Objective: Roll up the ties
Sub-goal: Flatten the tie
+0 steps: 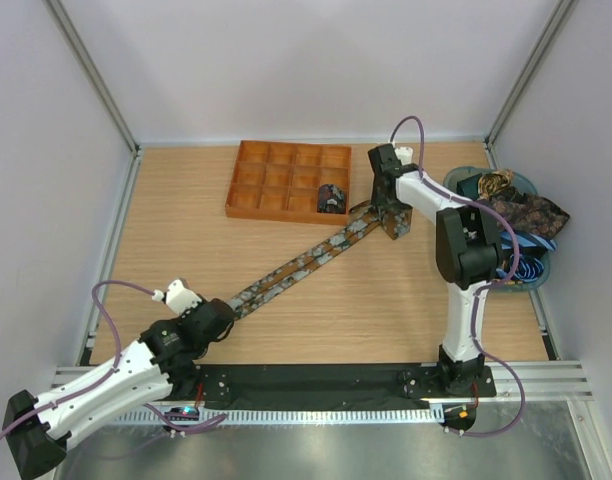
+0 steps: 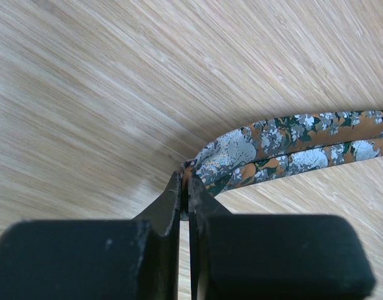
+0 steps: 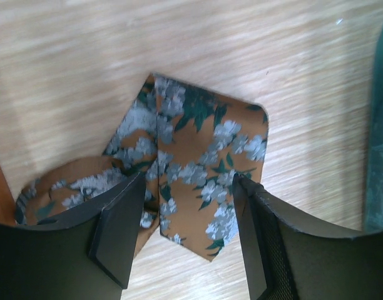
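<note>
A brown-orange tie (image 1: 306,260) with pale flowers and dark green leaves lies doubled over, stretched diagonally across the wooden table. My left gripper (image 1: 224,312) holds its folded lower-left end; in the left wrist view the gripper (image 2: 186,187) is shut on the fold of the tie (image 2: 291,140). My right gripper (image 1: 393,225) stands over the upper-right end. Its wrist view shows the gripper (image 3: 188,184) open, with the tie's wide pointed end (image 3: 204,156) lying flat on the table between the fingers. A dark rolled tie (image 1: 331,198) sits in the tray.
The orange gridded tray (image 1: 256,180) stands at the back, left of the right gripper. A teal bowl (image 1: 458,180) at the right edge holds a heap of loose ties (image 1: 526,215), paisley and blue striped. Its rim (image 3: 379,125) shows in the right wrist view.
</note>
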